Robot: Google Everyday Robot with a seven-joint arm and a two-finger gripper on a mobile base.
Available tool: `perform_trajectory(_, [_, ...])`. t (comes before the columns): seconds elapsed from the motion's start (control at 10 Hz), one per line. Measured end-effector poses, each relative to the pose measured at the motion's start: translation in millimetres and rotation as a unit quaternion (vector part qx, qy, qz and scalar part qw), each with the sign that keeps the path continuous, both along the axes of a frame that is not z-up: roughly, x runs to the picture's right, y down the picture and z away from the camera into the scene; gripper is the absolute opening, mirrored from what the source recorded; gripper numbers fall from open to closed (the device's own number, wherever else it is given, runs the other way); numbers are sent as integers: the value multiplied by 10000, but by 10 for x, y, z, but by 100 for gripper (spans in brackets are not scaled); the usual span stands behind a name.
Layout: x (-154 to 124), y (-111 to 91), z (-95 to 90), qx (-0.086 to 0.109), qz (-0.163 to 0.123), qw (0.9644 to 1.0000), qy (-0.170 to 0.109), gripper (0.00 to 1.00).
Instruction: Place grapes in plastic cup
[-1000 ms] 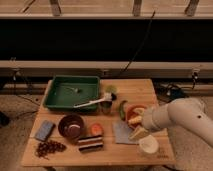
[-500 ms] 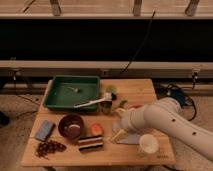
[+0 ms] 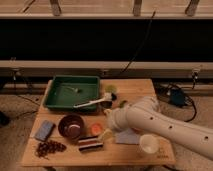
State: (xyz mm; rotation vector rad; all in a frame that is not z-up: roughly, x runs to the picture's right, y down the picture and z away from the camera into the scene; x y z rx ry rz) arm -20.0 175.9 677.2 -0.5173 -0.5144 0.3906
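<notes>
The grapes [image 3: 49, 148], a small dark reddish-purple bunch, lie at the table's front left corner. A small yellow-green thing that looks like the plastic cup [image 3: 111, 89] stands at the back, beside the green tray's right far corner. My gripper [image 3: 106, 132] is well above the front middle of the table, at the end of the thick white arm [image 3: 160, 126] that reaches in from the right. It is well to the right of the grapes and in front of the cup.
A green tray [image 3: 55, 92] sits at the back left with a white-handled utensil [image 3: 92, 103] across its edge. A maroon bowl [image 3: 71, 126], a blue sponge [image 3: 44, 130], an orange item [image 3: 96, 128], a striped block [image 3: 90, 144], a grey cloth [image 3: 127, 137] and a white cup [image 3: 149, 144] fill the front.
The arm has swung left across the table, and the gripper has moved from the right side to the front middle. The objects have not moved.
</notes>
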Motion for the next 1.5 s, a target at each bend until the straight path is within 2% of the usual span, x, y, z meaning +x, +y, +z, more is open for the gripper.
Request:
perform_trajectory(0.6, [-515,-66,-26,15,-186,9996,-199,78])
perform_trajectory(0.8, [-723,-54,-73,10,-314,9987,-402,78])
perform_trajectory(1.5, [-724,-48,-75,23,-309,9986,-432,78])
